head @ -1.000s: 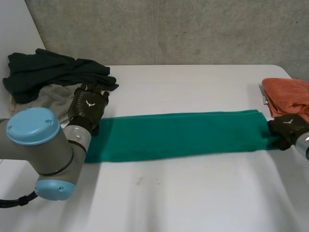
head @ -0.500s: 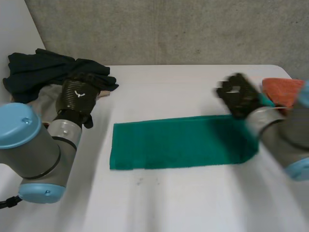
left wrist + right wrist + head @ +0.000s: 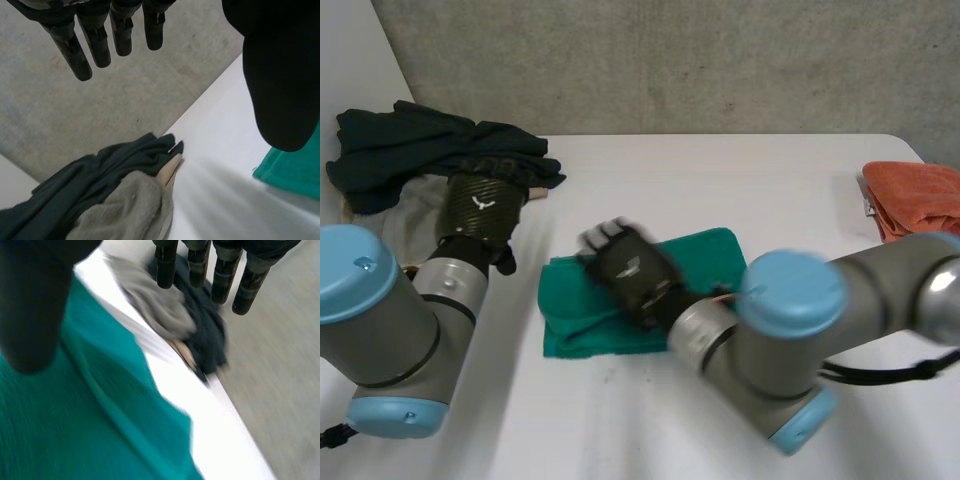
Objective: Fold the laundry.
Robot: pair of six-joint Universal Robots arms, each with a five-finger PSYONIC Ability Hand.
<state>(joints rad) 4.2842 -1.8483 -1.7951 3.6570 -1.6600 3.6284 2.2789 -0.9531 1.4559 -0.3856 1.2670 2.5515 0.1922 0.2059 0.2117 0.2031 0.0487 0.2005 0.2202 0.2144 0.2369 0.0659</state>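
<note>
The green towel (image 3: 705, 252) lies folded over on itself, left of the table's middle. My right hand (image 3: 627, 272) hovers over the towel's left part, its fingers (image 3: 222, 270) straight and nothing between them and the thumb; the towel (image 3: 95, 425) spreads under its palm. My left hand (image 3: 483, 205) is raised beside the towel's left end, apart from it, next to the clothes pile. Its fingers (image 3: 95, 42) hang straight and hold nothing, and a green towel corner (image 3: 295, 167) shows beside its thumb.
A pile of dark clothes (image 3: 430, 150) over a grey cloth (image 3: 415, 205) lies at the table's back left corner; both also show past my left hand's fingertips (image 3: 107, 172). A folded orange cloth (image 3: 918, 198) rests at the right edge. The table (image 3: 620, 420) is bare in front.
My right hand swept from the towel's right end across to the left, folding the towel in half, and opened. My left hand lifted off the towel's left end towards the pile.
</note>
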